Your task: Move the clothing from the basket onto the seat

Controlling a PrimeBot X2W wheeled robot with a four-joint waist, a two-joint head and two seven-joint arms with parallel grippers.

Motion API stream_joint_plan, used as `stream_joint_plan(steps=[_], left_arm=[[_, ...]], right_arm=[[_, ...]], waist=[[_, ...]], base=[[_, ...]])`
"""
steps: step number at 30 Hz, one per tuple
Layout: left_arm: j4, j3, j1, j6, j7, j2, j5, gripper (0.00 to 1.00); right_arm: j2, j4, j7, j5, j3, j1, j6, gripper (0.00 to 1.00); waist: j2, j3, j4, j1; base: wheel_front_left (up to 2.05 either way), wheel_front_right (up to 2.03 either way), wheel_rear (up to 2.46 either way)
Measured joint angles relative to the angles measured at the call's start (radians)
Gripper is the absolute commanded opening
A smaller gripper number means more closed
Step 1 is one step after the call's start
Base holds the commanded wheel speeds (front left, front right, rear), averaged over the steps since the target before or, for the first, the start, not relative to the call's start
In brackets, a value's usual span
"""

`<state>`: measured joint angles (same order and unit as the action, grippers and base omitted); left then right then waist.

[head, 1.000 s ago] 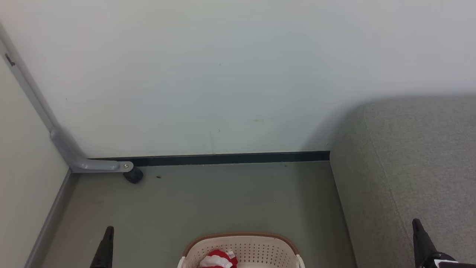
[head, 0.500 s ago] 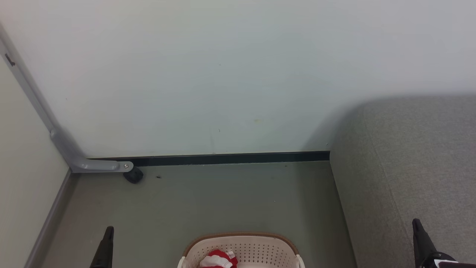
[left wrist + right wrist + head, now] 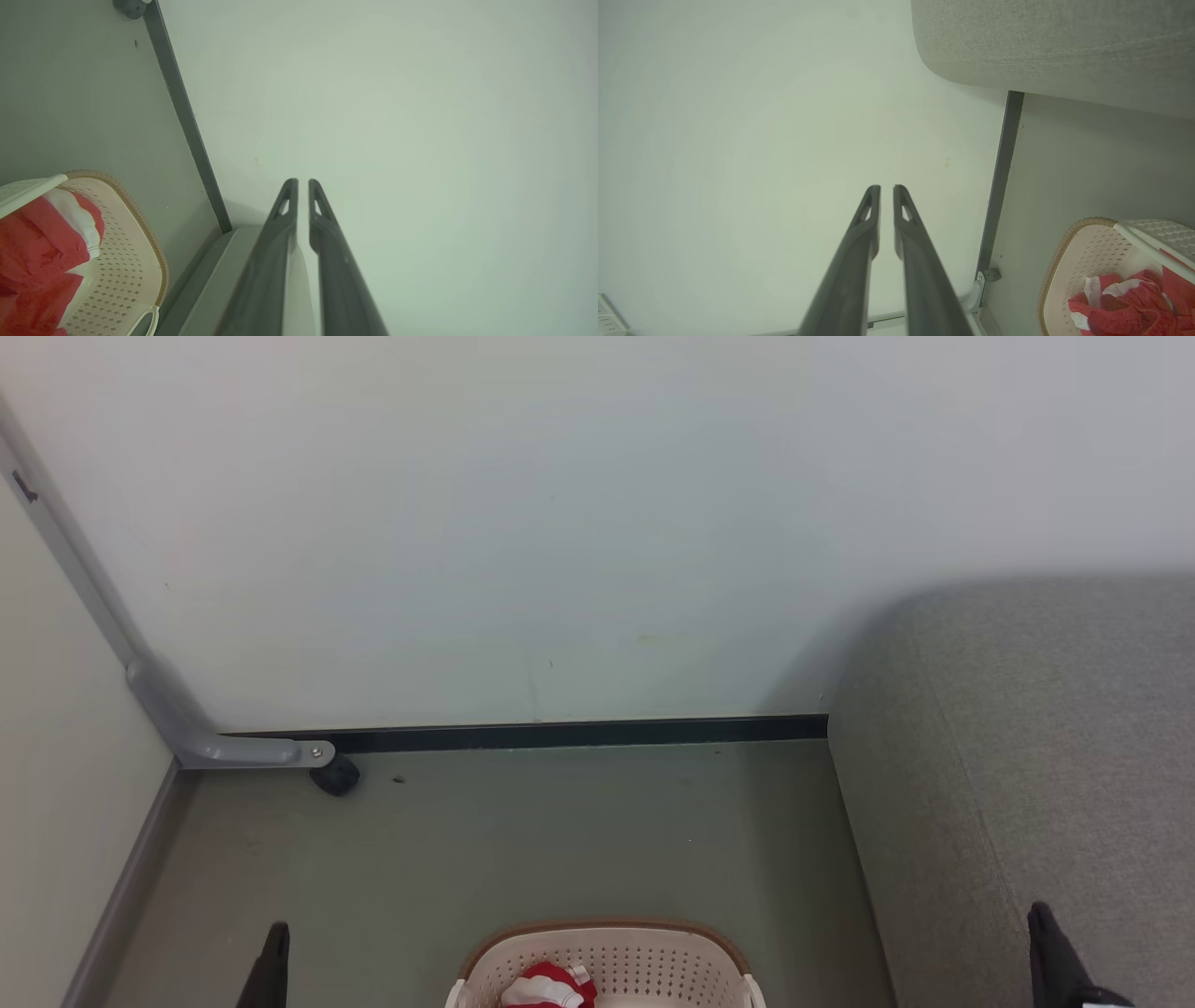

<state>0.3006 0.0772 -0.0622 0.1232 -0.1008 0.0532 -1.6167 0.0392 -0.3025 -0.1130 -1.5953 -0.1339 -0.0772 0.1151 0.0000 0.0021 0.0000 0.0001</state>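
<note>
**Opening step; reach not yet begun.** My left gripper (image 3: 301,183) and right gripper (image 3: 886,187) hang to either side of the basket (image 3: 653,959), apart from it. Each has its two fingers drawn nearly together, with only a thin slit between them, and holds nothing. The clothing (image 3: 546,987), red with white bands, lies heaped inside the basket, which stands on the floor (image 3: 523,831). The seat (image 3: 1055,728) is just beside it on my right.

**Next move, as I judge it:** one gripper must spread, descend past the brown rim and pinch a fold of fabric.

**Hidden:** the head view's lower edge cuts off most of the basket, so I cannot count the garments. The seat runs out of frame.
</note>
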Motion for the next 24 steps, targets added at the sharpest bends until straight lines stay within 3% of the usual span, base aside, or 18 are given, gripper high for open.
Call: stream_joint_plan(steps=[1,2,24], left_arm=[[0.008,0.000,0.006,0.000,0.000,0.000,0.000,0.00],[0.019,-0.001,0.014,0.000,0.000,-0.002,0.000,1.00],[0.022,-0.051,0.025,-0.001,0.069,-0.007,0.000,1.00]], right_arm=[[-0.002,-0.006,0.000,0.000,0.001,0.006,-0.001,0.00],[-0.005,-0.018,0.000,0.000,0.001,0.014,-0.001,1.00],[-0.016,-0.006,0.044,0.000,0.029,0.024,-0.002,1.00]], waist=[[0.0000,0.000,0.000,-0.0001],[0.0000,0.000,0.000,-0.0001],[0.0000,0.003,-0.003,0.0000]], base=[[0.00,0.00,0.00],[0.00,0.00,0.00],[0.00,0.00,0.00]])
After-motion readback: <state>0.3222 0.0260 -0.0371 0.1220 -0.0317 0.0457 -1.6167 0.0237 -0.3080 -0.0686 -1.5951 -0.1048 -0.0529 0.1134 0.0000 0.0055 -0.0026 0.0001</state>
